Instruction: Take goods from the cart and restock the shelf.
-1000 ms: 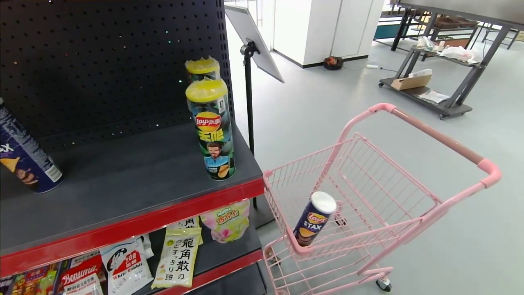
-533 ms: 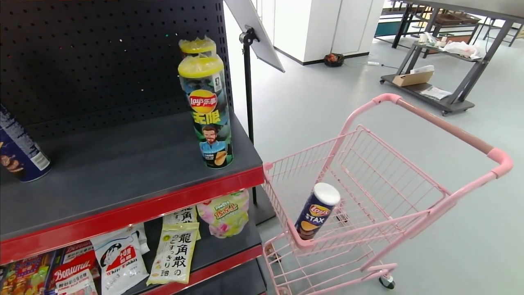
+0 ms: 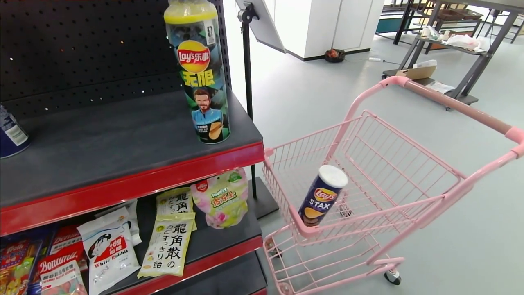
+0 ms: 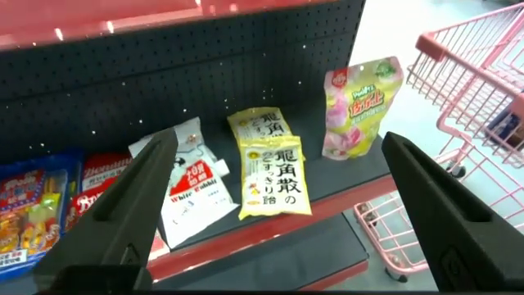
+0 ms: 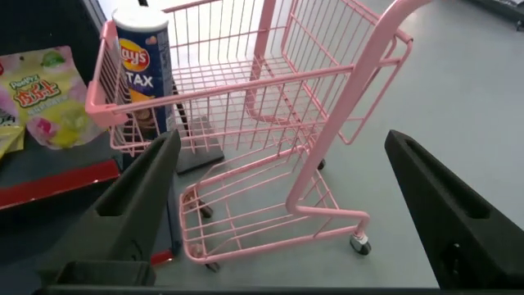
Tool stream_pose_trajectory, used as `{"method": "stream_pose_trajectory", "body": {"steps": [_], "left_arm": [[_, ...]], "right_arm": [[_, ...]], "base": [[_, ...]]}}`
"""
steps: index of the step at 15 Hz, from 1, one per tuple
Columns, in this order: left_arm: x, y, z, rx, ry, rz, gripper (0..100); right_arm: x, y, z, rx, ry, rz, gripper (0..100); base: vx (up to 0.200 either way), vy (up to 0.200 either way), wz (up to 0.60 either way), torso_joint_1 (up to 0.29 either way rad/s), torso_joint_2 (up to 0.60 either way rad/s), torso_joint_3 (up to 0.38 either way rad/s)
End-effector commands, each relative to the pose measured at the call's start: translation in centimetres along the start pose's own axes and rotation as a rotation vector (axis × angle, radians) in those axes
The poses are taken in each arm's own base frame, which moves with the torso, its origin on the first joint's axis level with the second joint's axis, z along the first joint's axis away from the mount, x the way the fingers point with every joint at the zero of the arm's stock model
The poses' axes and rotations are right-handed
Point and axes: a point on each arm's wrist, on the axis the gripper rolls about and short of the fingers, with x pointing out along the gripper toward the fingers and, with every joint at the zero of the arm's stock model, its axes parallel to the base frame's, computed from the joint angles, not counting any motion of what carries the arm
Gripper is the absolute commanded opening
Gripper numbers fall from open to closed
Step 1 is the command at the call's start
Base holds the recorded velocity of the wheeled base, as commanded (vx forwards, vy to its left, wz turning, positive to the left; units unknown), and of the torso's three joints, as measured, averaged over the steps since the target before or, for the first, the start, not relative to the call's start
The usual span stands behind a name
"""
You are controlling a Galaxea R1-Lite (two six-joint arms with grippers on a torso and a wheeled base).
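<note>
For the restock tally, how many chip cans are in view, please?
3: a blue can in the cart, a yellow-lidded can at the shelf front, another blue can at its left edge. More may hide behind.

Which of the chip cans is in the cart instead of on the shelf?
The dark blue can with the white lid, inside the pink cart. The yellow-lidded can and the other blue can at the left edge stand on the shelf.

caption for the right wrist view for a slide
Open right gripper facing the pink cart, a blue chip can in its basket's corner
</note>
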Motion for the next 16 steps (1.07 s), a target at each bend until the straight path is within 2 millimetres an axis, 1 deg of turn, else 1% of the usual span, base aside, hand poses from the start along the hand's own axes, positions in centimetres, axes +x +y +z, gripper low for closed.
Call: {"method": "stream_pose_trajectory", "body": {"steps": [1,4,9,10,11,12,13,14,15,16], "left_arm": [[0.0,0.0,0.0,0.000,0.000,0.000,100],[0.0,0.0,0.0,0.000,0.000,0.000,100],[0.0,0.0,0.0,0.000,0.000,0.000,100],[0.0,0.0,0.0,0.000,0.000,0.001,100],[0.0,0.0,0.0,0.000,0.000,0.000,100],[0.0,0.0,0.0,0.000,0.000,0.001,100],[0.0,0.0,0.0,0.000,0.000,0.000,100],[0.0,0.0,0.0,0.000,0.000,-0.002,100],[0.0,0.0,0.0,0.000,0.000,0.000,100],[0.0,0.0,0.0,0.000,0.000,0.001,100]], "right_arm": [[0.0,0.0,0.0,0.000,-0.001,0.001,100],[0.0,0.0,0.0,-0.002,-0.001,0.005,100],[0.0,0.0,0.2,-0.005,-0.016,0.005,100],[-0.1,0.0,3.0,0.008,-0.039,0.022,100],[2.9,-0.1,12.6,0.179,-0.005,0.041,100],[6.3,0.0,19.3,0.315,-0.023,0.056,100],[7.8,0.0,21.2,0.318,-0.026,0.056,100],[12.1,0.1,21.7,0.275,0.067,0.041,100],[13.1,0.1,21.0,0.223,0.110,0.051,100],[15.0,0.7,19.2,0.190,0.214,0.148,100]], "base": [[0.000,0.000,0.00,-0.154,0.54,0.378],[0.000,0.000,0.00,-0.119,0.44,0.320],[0.000,0.000,0.00,-0.016,0.06,0.047],[0.000,0.000,0.00,0.000,0.00,0.000],[0.000,0.000,0.00,0.000,0.00,0.000],[0.000,0.000,0.00,0.000,0.00,0.000],[0.000,0.000,0.00,0.000,0.00,0.000],[0.000,0.000,0.00,0.000,0.00,0.000],[0.000,0.000,0.00,0.000,0.00,0.000],[0.000,0.000,0.00,0.000,0.00,0.000]]}}
